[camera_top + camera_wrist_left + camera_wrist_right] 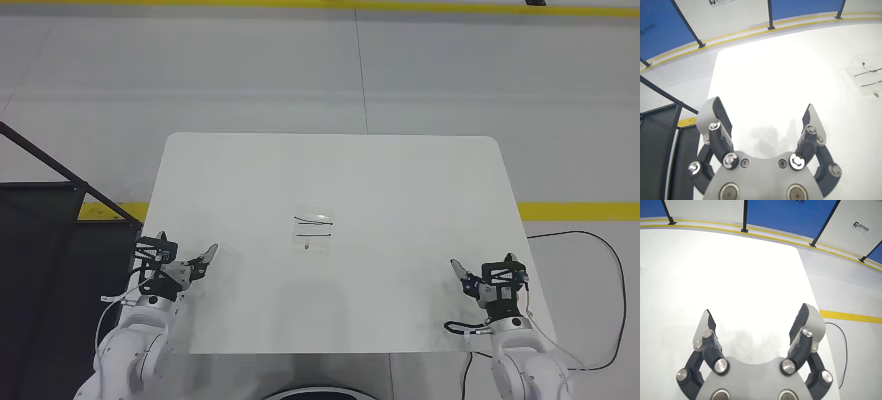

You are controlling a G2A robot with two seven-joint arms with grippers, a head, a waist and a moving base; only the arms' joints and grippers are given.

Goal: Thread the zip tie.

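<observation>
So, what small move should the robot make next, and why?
Probably move the left gripper toward the zip ties lying in the middle of the table. Both it and the right gripper are open and empty near the table's near edge, and the left one appears somewhat nearer to the ties.

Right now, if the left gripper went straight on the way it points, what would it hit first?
Probably just the bare table: the left gripper is open and angled down at its white top. The zip ties lie off to the side of that line, though depth is unclear.
</observation>
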